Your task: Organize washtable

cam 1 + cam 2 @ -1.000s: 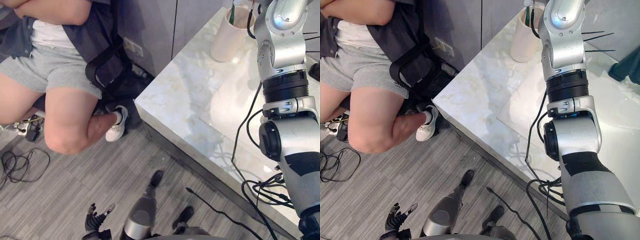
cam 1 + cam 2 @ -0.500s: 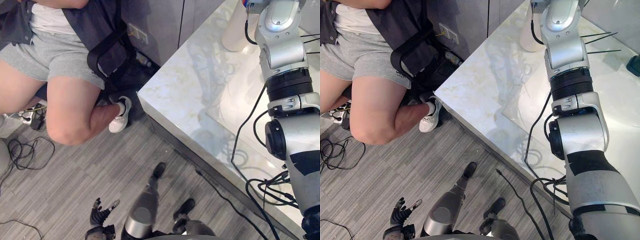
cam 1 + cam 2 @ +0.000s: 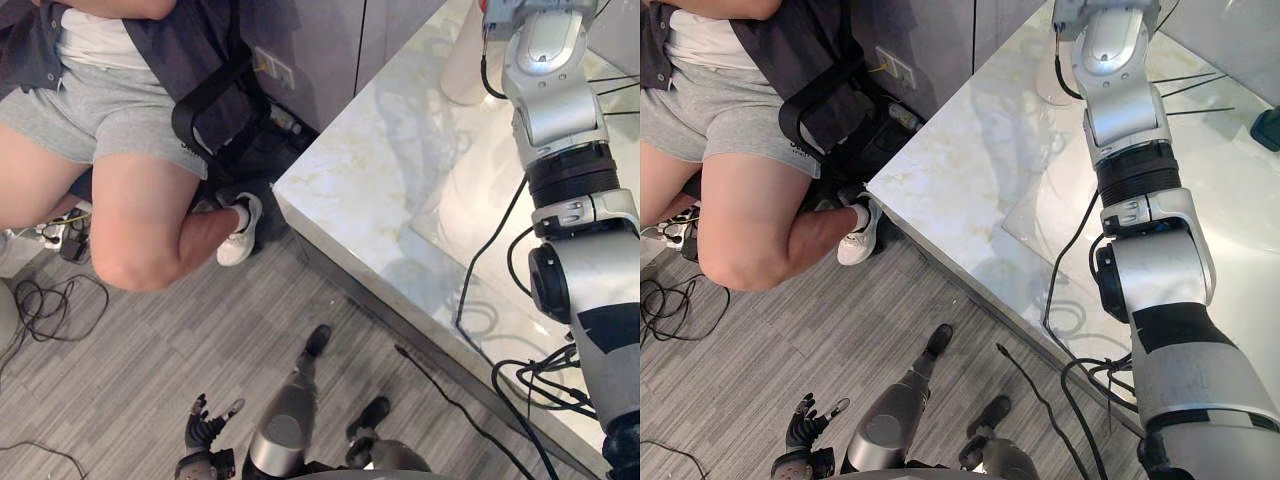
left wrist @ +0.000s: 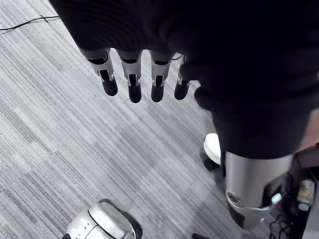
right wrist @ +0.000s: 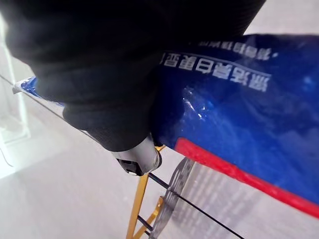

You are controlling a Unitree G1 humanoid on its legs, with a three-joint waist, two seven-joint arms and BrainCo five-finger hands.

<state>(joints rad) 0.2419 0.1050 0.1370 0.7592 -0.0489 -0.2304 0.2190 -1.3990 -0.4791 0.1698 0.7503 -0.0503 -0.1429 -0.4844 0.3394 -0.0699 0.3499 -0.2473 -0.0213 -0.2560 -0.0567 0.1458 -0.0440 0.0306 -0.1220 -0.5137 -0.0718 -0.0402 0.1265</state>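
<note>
Hand, left (image 3: 205,435): hangs low over floor (image 3: 150,360), with fingers (image 4: 133,82) straight and slack, empty.
Person (image 3: 120,190): seated just beside corner of washtable (image 3: 370,170).
Washtable: pale marble top, cup (image 3: 1050,75) near far edge.
Hand, right (image 5: 137,158): at end of arm stretched across top toward cup; thumb loosening on edge of tube (image 5: 239,109), with other fingers hidden behind it.
Toothpaste tube: glossy blue, red band; gold wire rack (image 5: 142,209) close beyond.
Handling, judged: light, soft, crinkly, slippery; liable to sag or slide from an edge pinch. Best taken across the middle, broad faces between thumb and fingers, with moderate squeeze.
</note>
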